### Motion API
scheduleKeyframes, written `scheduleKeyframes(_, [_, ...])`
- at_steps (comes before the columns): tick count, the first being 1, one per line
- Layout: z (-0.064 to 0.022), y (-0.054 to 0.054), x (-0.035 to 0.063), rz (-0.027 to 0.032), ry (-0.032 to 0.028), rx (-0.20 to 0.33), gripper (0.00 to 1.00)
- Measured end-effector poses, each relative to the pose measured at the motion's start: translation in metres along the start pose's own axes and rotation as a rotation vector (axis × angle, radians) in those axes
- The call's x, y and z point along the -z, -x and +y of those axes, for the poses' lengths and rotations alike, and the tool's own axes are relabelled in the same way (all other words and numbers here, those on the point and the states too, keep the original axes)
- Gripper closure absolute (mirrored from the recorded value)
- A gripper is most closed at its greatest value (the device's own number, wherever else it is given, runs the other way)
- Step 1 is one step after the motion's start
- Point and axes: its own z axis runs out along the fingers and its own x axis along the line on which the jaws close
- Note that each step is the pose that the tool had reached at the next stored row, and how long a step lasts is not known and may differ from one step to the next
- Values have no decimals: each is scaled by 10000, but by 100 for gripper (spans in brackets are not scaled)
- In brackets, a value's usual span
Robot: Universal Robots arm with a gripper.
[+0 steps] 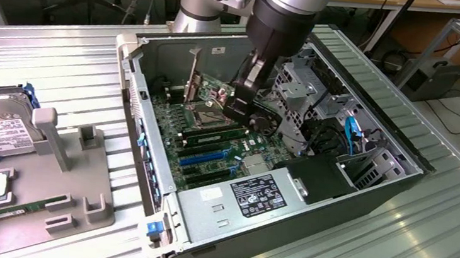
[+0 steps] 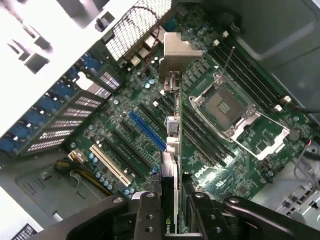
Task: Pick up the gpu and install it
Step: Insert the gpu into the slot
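The end effector is clamped on the gpu, holding it on edge inside the open computer case, just beside the empty CPU socket. Whether the card touches a slot cannot be told.

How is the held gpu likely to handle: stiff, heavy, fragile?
Probably stiff: the gpu runs straight out from the gripper with no sag. Likely light, being a thin board. Possibly fragile: its metal bracket end hangs unsupported over the motherboard.
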Motion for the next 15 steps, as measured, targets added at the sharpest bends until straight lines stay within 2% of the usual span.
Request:
scheduleKeyframes(11, [-4, 0, -65, 154, 0, 2381, 74])
scheduleKeyframes(13, [-6, 0, -97, 218, 2, 3343, 74])
scheduleKeyframes(15, [-7, 0, -114, 252, 4, 3860, 74])
